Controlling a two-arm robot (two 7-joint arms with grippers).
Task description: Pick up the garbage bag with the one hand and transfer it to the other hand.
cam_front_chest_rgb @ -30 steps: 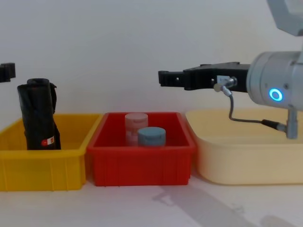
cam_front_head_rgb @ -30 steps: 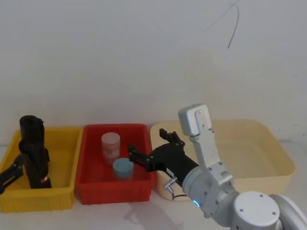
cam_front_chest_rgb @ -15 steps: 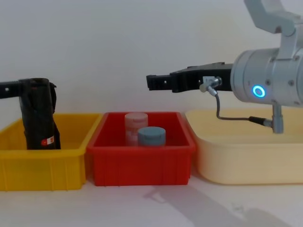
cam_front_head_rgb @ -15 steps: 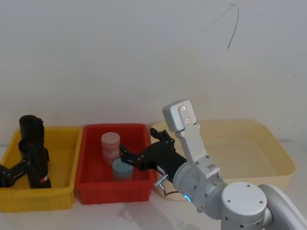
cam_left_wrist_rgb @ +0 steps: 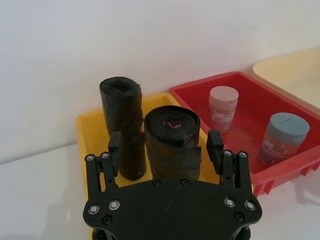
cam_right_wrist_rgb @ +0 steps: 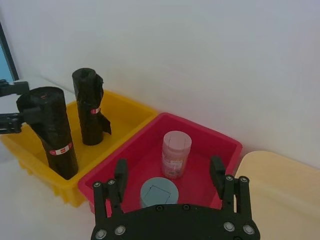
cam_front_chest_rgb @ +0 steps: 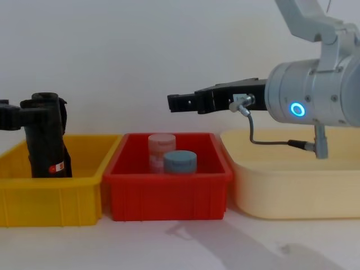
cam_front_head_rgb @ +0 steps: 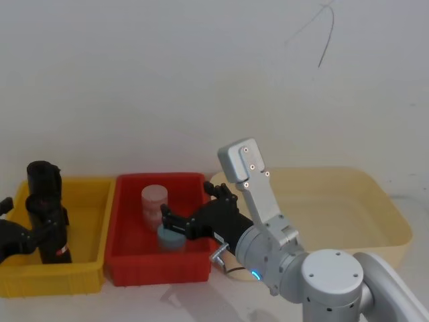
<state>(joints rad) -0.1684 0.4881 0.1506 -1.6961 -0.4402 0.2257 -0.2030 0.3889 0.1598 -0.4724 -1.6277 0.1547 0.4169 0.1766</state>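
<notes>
So the garbage bag (cam_right_wrist_rgb: 51, 131) is standing upright in the yellow bin (cam_front_head_rgb: 87, 268), red-and-white label down near its bottom end. A second black roll (cam_left_wrist_rgb: 121, 125), the 1 with the loose flap, stands right by it at about 12 o'clock. The left pincer (cam_left_wrist_rgb: 166, 145) is released, with 1 finger on each side of the bag's upper part, not quite squeezing it. At 3 o'clock from the yellow bin sits the red bin (cam_front_head_rgb: 127, 265) with 2 jars in it: a pink jar (cam_front_head_rgb: 154, 204) and a blue-lidded jar (cam_front_head_rgb: 171, 236) at its 5 o'clock. The right pincer (cam_front_chest_rgb: 177, 103) hovers above that bin, spread wide and holding nothing. The cream tub (cam_front_head_rgb: 389, 235) is at 3 o'clock from the red bin, all on the white table (cam_front_chest_rgb: 169, 247).
</notes>
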